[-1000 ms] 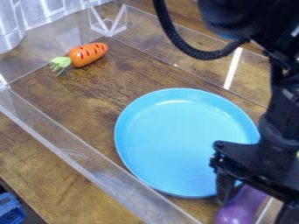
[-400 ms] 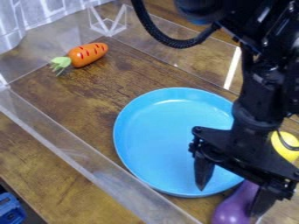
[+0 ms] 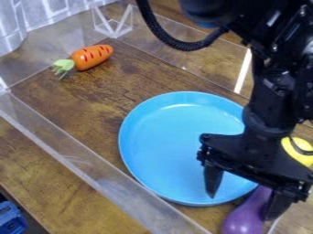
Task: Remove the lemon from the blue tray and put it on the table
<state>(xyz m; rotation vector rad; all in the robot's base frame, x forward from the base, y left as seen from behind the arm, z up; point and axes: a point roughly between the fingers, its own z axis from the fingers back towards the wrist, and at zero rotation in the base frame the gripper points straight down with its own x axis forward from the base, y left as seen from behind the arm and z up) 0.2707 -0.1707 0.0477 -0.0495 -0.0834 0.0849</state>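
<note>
The blue tray (image 3: 166,137) lies on the dark wooden table (image 3: 134,87), and the part of it that shows is bare. The lemon (image 3: 299,152) shows as a small yellow patch at the frame's right edge, beside the tray's right rim and partly behind the arm. I cannot tell if it rests on the rim or on the table. My gripper (image 3: 247,203) hangs open over the tray's near right edge, with nothing between its black fingers (image 3: 214,181). The lemon sits just right of the gripper body.
A purple eggplant (image 3: 244,219) lies just off the tray's near rim, under the gripper. An orange carrot (image 3: 90,57) lies at the far left. Clear acrylic walls (image 3: 73,146) border the table at the front and back.
Over the last second the arm has risen and shifted left over the tray's edge, uncovering the lemon at the right. The jaws have stayed open.
</note>
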